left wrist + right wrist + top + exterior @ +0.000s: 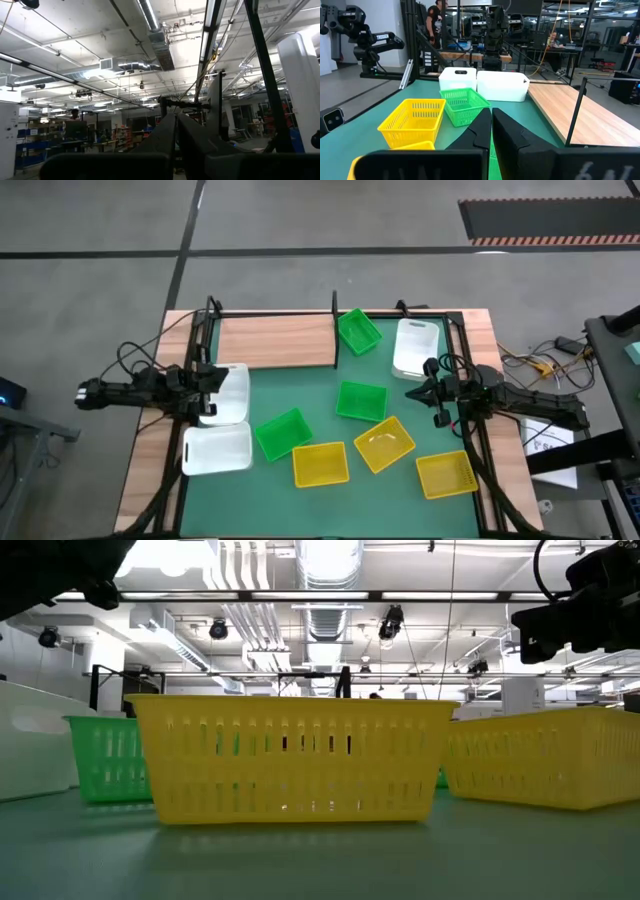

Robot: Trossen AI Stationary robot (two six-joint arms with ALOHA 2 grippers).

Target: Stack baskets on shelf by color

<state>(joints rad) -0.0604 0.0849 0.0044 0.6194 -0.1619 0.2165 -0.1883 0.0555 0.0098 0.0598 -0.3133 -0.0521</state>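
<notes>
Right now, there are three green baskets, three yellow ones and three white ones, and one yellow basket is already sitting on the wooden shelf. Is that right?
Almost. The counts are right, but there is no basket on the wooden shelf. The high view shows all three yellow baskets down on the green mat.

A large industrial lab or workshop: exposed ceiling ducts (150, 37), strip lights (330, 560), a bare concrete floor (90, 290), workbenches (470, 56) beyond, cables (535, 360) trailing beside the table (150, 450).
</notes>
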